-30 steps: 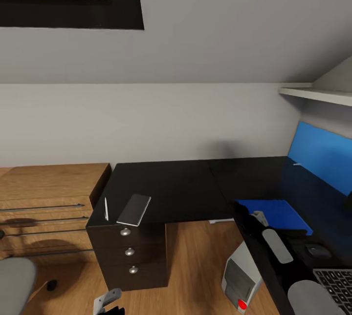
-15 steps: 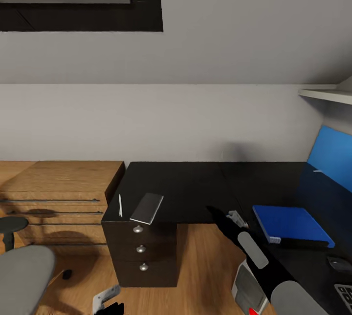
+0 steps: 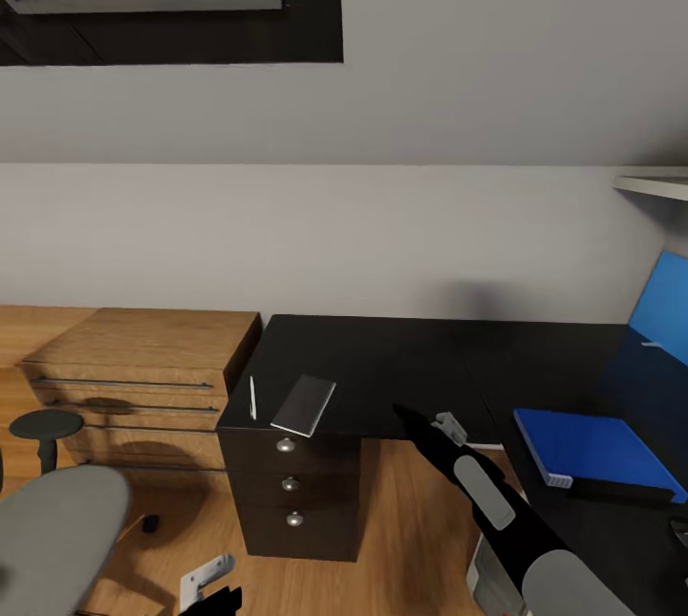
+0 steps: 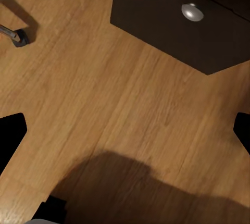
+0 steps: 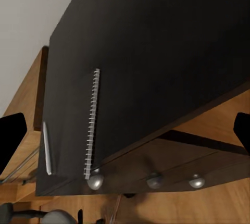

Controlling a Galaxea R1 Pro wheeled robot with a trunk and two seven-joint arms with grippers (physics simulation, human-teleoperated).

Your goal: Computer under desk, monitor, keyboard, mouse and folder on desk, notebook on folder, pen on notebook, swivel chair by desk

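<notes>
The dark grey notebook point(image 3: 304, 404) lies on the black desk point(image 3: 401, 358) above the drawer unit, and the thin pen point(image 3: 252, 397) lies just left of it. In the right wrist view the notebook point(image 5: 91, 125) shows edge-on with its spiral, the pen point(image 5: 47, 148) beside it. The blue folder point(image 3: 597, 449) rests on the desk's right wing. My right gripper point(image 3: 411, 421) hangs open and empty off the desk's inner edge, pointing toward the notebook. My left gripper point(image 4: 125, 135) is open low over the floor. The grey swivel chair point(image 3: 57, 540) stands at the lower left. My right arm hides most of the computer point(image 3: 492, 578).
The black drawer unit point(image 3: 291, 492) with three knobs stands under the notebook. A light wooden dresser point(image 3: 143, 377) adjoins the desk's left end, with the swivel chair's armrest point(image 3: 46, 427) before it. A blue back panel point(image 3: 664, 306) and a shelf point(image 3: 655, 184) are at the right.
The head view has swung left, so everything has shifted right and the keyboard has left the picture. My right arm has pulled off the folder and reached out toward the notebook.
</notes>
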